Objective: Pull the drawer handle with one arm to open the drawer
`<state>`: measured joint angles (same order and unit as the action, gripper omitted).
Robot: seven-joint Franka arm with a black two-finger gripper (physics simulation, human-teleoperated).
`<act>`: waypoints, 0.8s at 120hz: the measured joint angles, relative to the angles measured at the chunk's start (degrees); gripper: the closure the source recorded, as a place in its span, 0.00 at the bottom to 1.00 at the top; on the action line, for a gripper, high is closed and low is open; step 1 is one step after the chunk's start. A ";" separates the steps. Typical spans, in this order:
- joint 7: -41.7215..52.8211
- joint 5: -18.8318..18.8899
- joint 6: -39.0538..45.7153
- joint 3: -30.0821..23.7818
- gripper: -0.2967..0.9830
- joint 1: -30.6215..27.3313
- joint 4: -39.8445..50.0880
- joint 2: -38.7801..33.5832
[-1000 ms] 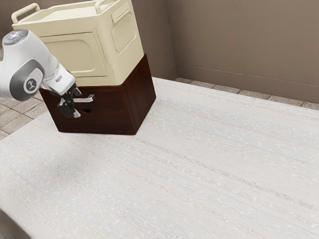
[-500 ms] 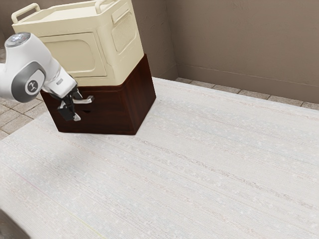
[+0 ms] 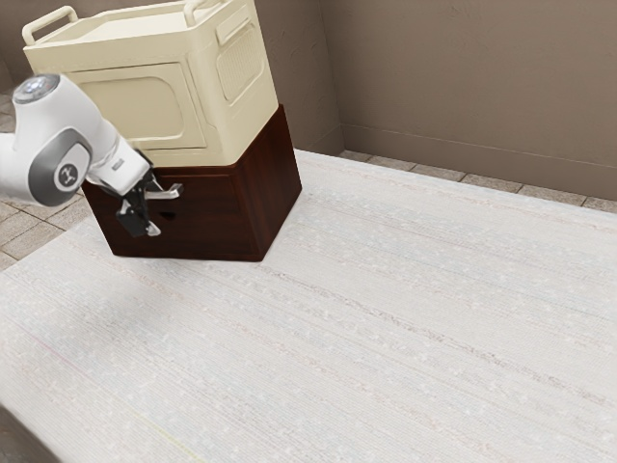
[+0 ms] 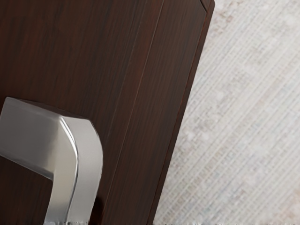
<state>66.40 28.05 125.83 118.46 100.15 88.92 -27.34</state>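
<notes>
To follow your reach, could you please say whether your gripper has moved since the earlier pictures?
Yes, my gripper has shifted slightly down and toward the exterior view's right relative to the cream container.

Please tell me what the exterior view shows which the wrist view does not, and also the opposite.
The exterior view adds the cream box on top of the dark wooden unit, the white arm, the brown wall and the tiled floor.
The wrist view adds fine detail: wood grain and ribbed weave in the white surface.
Both share the silver handle, the wooden unit and the white surface.
</notes>
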 joint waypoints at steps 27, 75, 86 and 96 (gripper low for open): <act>0.24 -0.01 -0.52 0.72 0.23 0.03 0.77 1.64; 0.33 -0.65 -2.22 0.24 0.23 -2.65 5.52 8.03; 0.34 -1.24 -2.32 -0.89 0.24 -4.17 6.95 9.50; 0.34 -1.59 -2.35 -5.98 0.25 -9.29 8.87 10.28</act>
<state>66.74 26.45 123.48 112.48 90.87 97.79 -17.05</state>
